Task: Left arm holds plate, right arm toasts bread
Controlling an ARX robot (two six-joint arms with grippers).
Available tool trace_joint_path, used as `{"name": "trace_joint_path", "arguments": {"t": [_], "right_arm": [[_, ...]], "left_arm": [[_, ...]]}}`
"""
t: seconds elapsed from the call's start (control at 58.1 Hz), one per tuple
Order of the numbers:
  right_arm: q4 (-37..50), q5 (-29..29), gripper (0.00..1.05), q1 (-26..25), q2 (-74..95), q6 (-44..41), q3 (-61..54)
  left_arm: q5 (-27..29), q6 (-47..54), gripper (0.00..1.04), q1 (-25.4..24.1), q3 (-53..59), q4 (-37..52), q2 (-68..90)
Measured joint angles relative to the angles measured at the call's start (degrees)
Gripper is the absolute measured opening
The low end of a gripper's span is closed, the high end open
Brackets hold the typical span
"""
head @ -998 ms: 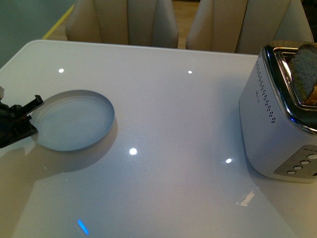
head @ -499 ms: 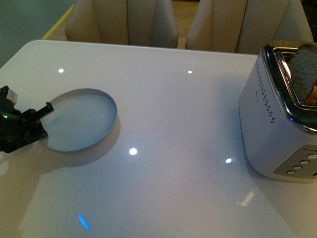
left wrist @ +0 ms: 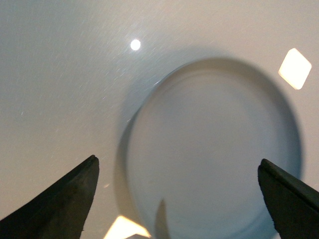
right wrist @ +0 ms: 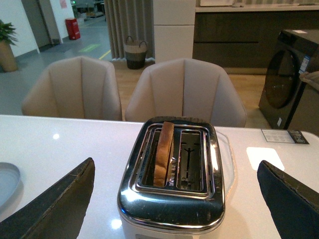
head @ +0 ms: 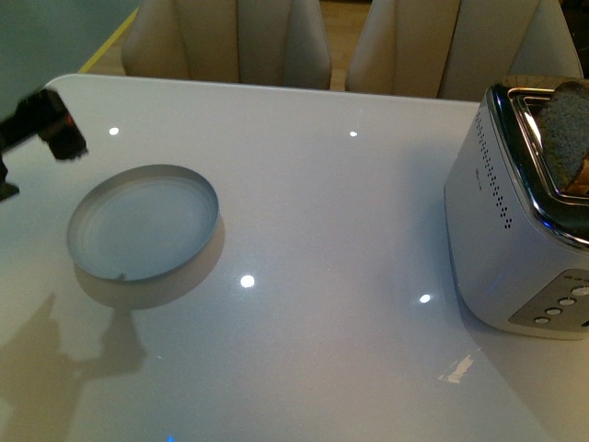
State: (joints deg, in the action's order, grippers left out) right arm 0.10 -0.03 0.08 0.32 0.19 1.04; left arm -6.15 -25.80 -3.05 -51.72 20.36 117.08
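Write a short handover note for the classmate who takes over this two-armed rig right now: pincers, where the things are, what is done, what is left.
Left pincer: open, empty, hovering above the round pale blue-grey plate, not touching it.
Right pincer: open, empty, facing the shiny silver two-slot toaster.
Plate lies flat on the white table, apart from the toaster.
Brown wholemeal bread slice stands upright in one toaster slot; the other slot is empty.
Done: bread is in the toaster.
Left: take the bread out onto the plate.

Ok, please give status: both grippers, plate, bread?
Left arm above the plate, jaws open, empty. Right jaws open, facing toaster. Bread upright in one slot. Nothing in the way.
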Motion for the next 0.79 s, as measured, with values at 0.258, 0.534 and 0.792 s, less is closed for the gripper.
{"name": "trace_joint_path", "arguments": {"t": [0.258,0.534,0.792], "right_arm": [[0.0,0.0,0.96,0.0,0.0,0.0,0.0],[0.0,0.0,0.96,0.0,0.0,0.0,0.0],[0.0,0.1,0.96,0.0,0.0,0.0,0.0]], "left_arm": [[5.4,-1.0,0.97,9.3,2.3,-3.9,-19.9],[16.5,11.2,0.79,15.9,12.0,15.2,-27.7],[14.4,24.0,0.29,11.1,30.7,36.5,-39.3]]}}
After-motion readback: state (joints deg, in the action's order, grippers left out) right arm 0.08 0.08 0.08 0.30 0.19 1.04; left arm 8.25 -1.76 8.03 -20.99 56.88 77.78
